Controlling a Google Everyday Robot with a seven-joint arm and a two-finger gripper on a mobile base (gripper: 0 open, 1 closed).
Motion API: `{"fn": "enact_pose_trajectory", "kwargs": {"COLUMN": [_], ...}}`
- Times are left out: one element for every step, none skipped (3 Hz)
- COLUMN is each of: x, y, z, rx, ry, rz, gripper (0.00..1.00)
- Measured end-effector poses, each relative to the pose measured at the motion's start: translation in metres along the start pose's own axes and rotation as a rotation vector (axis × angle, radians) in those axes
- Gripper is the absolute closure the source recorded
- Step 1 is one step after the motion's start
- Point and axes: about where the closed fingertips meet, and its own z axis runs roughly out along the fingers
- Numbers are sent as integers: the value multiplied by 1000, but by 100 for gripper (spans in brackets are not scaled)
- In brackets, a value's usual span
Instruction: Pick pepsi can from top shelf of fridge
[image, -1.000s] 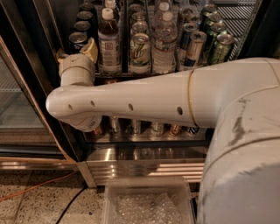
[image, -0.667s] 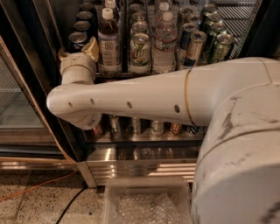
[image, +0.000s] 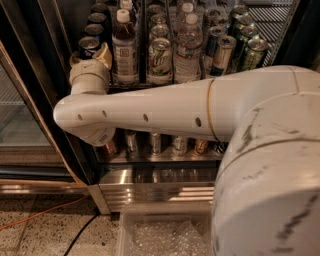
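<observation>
One robot arm (image: 165, 112) and one gripper (image: 90, 60) are recorded. The gripper is at the front left of the top shelf (image: 145, 85) of the one fridge (image: 150, 190), at the foremost dark blue can (image: 89, 47). Four dark cans are counted in that left lane, this one included. Two labelled bottles (image: 124, 47) are counted in the next lane. At least three white-and-green cans (image: 160, 60), at least two water bottles (image: 187, 52), two blue-and-silver cans (image: 222, 52) and four green cans (image: 252, 52) are counted. Six small cans (image: 155, 142) are visible on the lower rack (image: 150, 156). One clear bin (image: 160, 235), one orange cable (image: 30, 218) and one black cable (image: 82, 235) are noted below.
</observation>
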Motion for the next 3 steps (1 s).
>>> {"fn": "enact_pose_trajectory", "kwargs": {"x": [0,0,0], "y": [0,0,0], "z": [0,0,0], "rx": [0,0,0], "ry": [0,0,0], "rz": [0,0,1], "gripper": [87,100,100]}}
